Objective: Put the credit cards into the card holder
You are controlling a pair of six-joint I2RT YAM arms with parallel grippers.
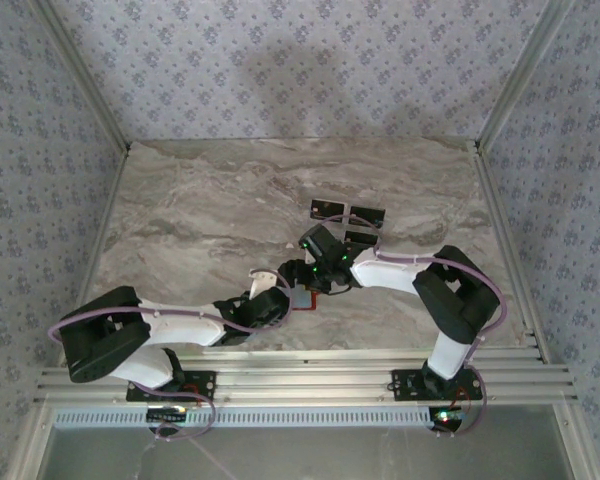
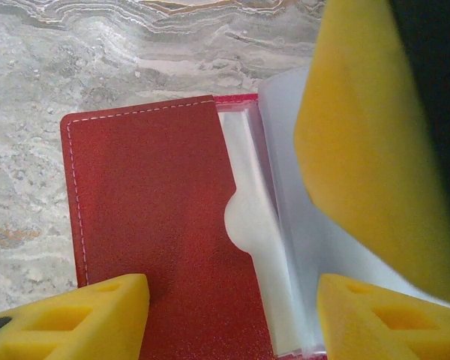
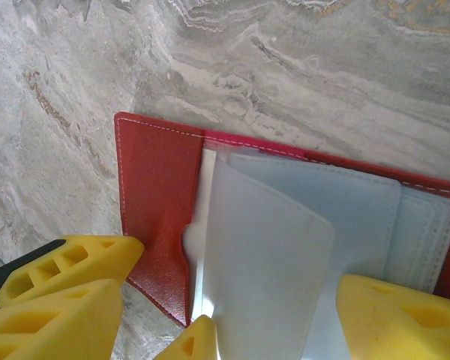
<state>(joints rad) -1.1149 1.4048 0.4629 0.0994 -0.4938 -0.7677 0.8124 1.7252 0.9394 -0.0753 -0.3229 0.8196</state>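
Note:
The red card holder (image 2: 150, 217) lies open on the marble table, its clear plastic sleeves (image 3: 285, 255) fanned upward. My left gripper (image 2: 232, 315) is open, one fingertip on the red pocket and the other on the sleeves. My right gripper (image 3: 229, 322) is open too, with a raised sleeve between its fingers. One right finger (image 2: 375, 135) hangs over the sleeves. In the top view both grippers, left (image 1: 292, 296) and right (image 1: 313, 283), meet over the holder (image 1: 318, 294). Three dark credit cards (image 1: 327, 209), (image 1: 368, 215), (image 1: 360, 238) lie just behind. I cannot make out the orange-brown and grey cards.
Bare marble table (image 1: 200, 210) stretches to the left and back of the holder. Patterned walls and aluminium rails (image 1: 505, 250) close in the sides. The right arm's elbow (image 1: 460, 295) sits at the near right.

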